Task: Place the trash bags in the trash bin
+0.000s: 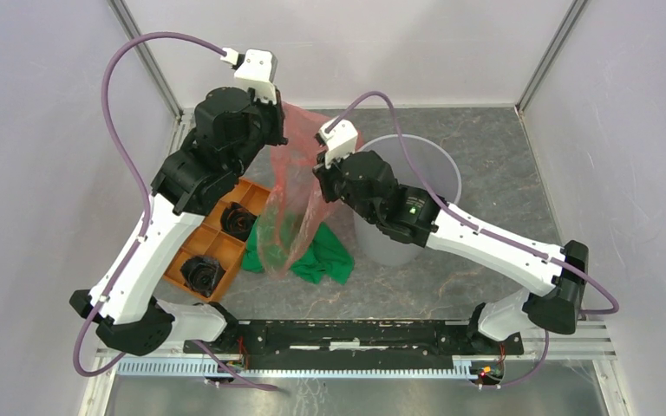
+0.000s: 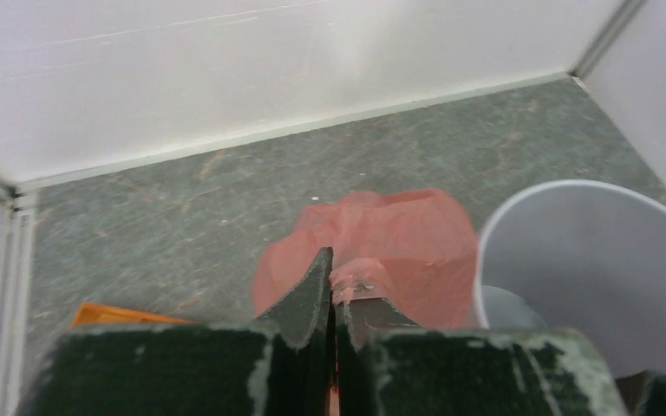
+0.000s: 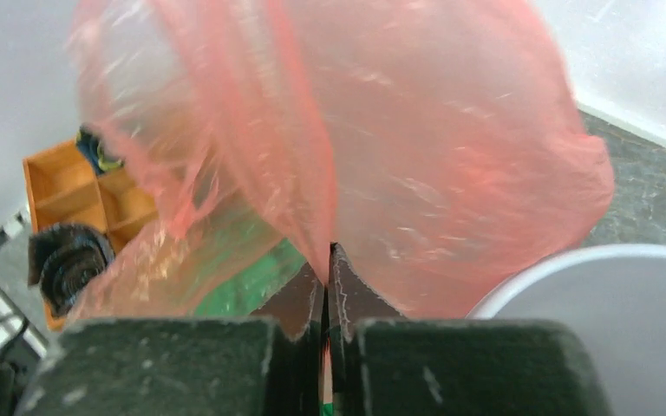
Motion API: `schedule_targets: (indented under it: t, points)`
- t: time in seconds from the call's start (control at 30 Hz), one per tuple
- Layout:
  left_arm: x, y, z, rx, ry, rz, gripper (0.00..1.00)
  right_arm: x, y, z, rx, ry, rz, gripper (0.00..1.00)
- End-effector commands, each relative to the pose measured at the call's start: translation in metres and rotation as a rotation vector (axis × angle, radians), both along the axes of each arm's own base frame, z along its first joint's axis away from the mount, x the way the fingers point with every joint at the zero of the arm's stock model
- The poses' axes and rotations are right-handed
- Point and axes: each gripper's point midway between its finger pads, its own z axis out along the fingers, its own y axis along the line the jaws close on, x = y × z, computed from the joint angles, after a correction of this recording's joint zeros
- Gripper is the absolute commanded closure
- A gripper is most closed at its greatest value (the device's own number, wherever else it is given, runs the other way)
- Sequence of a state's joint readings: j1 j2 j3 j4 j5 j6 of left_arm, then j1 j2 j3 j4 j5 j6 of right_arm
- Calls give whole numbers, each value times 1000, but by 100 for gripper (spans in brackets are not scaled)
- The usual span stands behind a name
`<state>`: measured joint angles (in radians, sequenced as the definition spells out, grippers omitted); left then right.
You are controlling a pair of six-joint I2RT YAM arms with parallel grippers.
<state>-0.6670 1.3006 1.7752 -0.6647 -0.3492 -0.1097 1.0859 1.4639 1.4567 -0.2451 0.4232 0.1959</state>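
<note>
While the trash bag [image 1: 288, 204] hangs in the air between the 2 arms, here's the picture: the left gripper [image 2: 333, 290] has its jaws pressed together on a fold of the red film near the bag's top, and the right gripper [image 3: 327, 270] is pinching another bit of the same film, jaws tight, with plastic billowing up in front of its camera. 2 grips up high look like a way to carry this floppy sheet clear of the table, since 1 pinch would leave most of it dragging. The bag's tail droops over the green cloth [image 1: 334, 260], beside the orange tray [image 1: 258, 192] with its black rolls [image 1: 201, 273] (whether film touches cloth I can't tell from above). The trash bin [image 1: 438, 160] stands upright just right of the bag, mouth open, and nothing red shows inside it. My read: the bag is up, and the next job is carrying it across over the rim and lowering it in; the worry is thin film catching or folding outside the rim
</note>
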Motion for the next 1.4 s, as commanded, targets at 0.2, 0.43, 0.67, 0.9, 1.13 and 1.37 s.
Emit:
schedule_targets:
  t: [0.2,0.43,0.67,0.9,1.13,1.37]
  points:
    - [-19,50,26,-83,-82,182,42,40,1,88,366,-36,94,99]
    - [-47,51,9,-177,-10,125,0,70,-18,112,473,-26,56,99]
    - [-66,39,-63,-271,172,91,0,70,-19,125,491,-29,134,99]
    - [-78,72,-119,-264,285,289,0,67,-26,133,514,-55,145,98]
    - [-111,111,-148,-345,298,415,0,73,-26,147,499,-84,169,95]
    - [-105,110,-177,-523,340,543,0,69,-19,153,476,-74,225,95]
